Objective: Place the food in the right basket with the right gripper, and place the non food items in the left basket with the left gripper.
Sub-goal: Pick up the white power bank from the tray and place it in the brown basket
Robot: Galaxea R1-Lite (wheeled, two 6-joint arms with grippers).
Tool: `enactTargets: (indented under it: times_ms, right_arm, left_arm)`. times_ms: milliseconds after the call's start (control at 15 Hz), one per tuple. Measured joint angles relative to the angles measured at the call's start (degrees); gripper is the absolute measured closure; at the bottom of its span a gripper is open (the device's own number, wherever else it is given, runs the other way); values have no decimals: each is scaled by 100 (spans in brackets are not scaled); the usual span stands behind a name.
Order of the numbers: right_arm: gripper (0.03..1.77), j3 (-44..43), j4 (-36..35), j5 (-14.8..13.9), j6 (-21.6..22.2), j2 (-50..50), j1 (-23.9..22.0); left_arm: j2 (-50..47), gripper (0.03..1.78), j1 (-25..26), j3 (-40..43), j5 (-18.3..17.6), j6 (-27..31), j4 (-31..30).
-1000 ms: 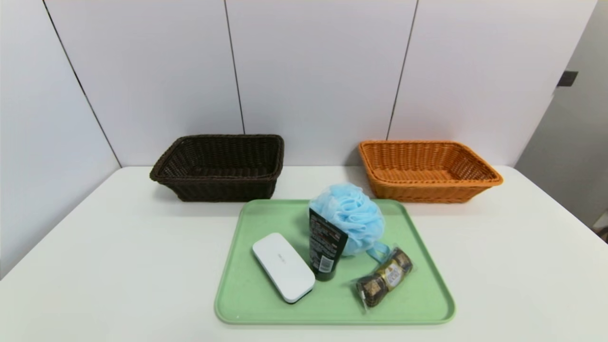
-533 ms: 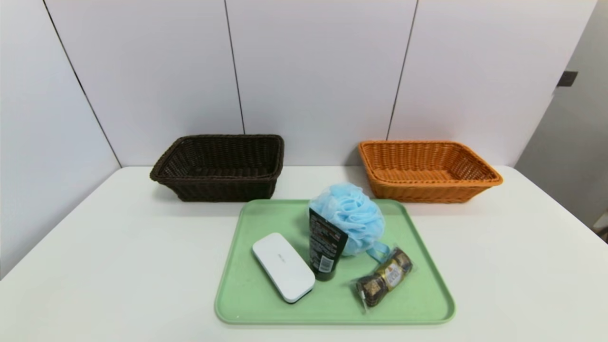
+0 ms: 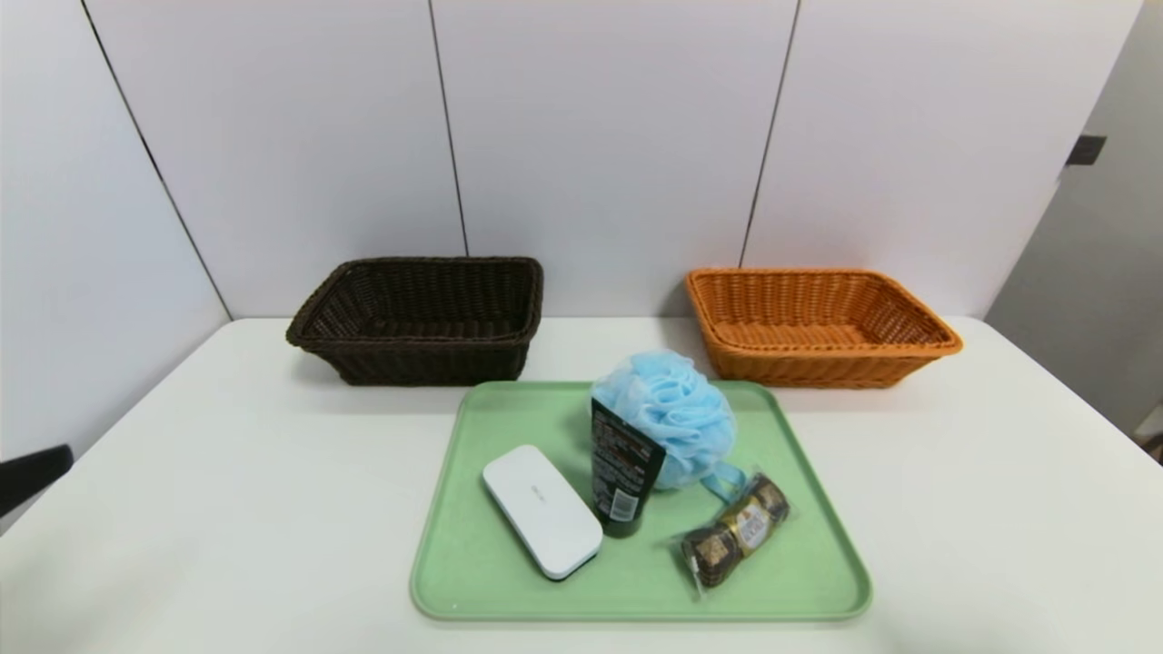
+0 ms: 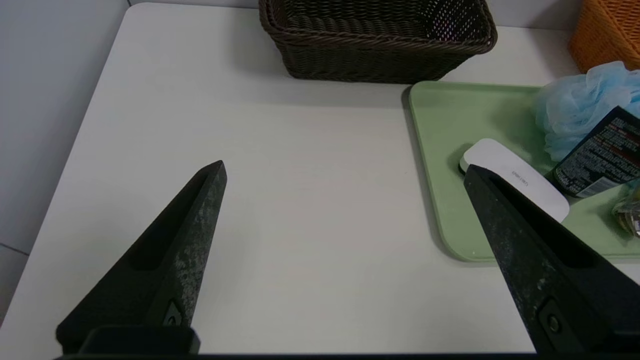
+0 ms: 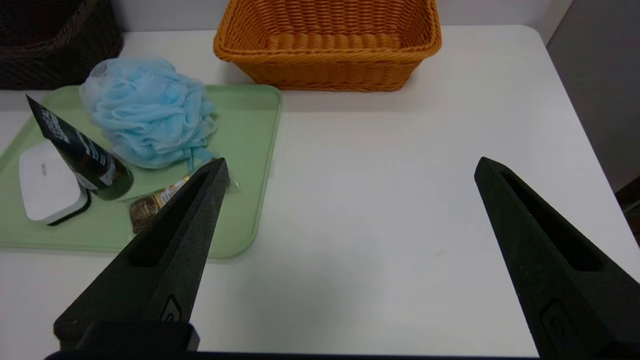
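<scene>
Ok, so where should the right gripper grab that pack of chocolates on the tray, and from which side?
Grip the chocolate pack across its narrow middle, coming from above. It lies flat and diagonal on the green tray, so turn the right gripper, now open, to close across its short width. The blue bath pouf crowds its far end, so stay toward the nearer half.

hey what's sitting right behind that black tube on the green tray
The blue bath pouf sits directly behind the black tube, touching it. The tube covers the pouf's lower left part, so what lies under there cannot be seen.
</scene>
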Motion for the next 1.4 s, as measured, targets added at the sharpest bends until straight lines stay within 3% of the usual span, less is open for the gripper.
enactTargets:
  times_ms: [200, 400, 467, 1000, 1200, 1400]
  right_arm:
    - [10, -1024, 40, 328, 11, 990, 4]
    - [10, -1877, 149, 1025, 11, 1713, 132]
    - [10, -2054, 234, 1117, 7, 1869, 272]
    - [10, -2915, 1012, 1163, 7, 2649, 1520]
    - [10, -2953, 1041, 1154, 9, 2837, 1747]
    - [10, -2953, 1041, 1128, 27, 2972, 1837]
  left_arm:
    - [887, 12, -126, -740, -127, 17, -146]
    - [1430, 12, -602, -1153, -127, 4, -163]
    - [1591, 12, -768, -1265, -123, 6, -163]
    - [2728, 12, -2014, -1955, -13, -20, -124]
    - [3185, 12, -2561, -2046, 257, -212, -113]
    - [3671, 12, -3132, -2302, 634, -802, 156]
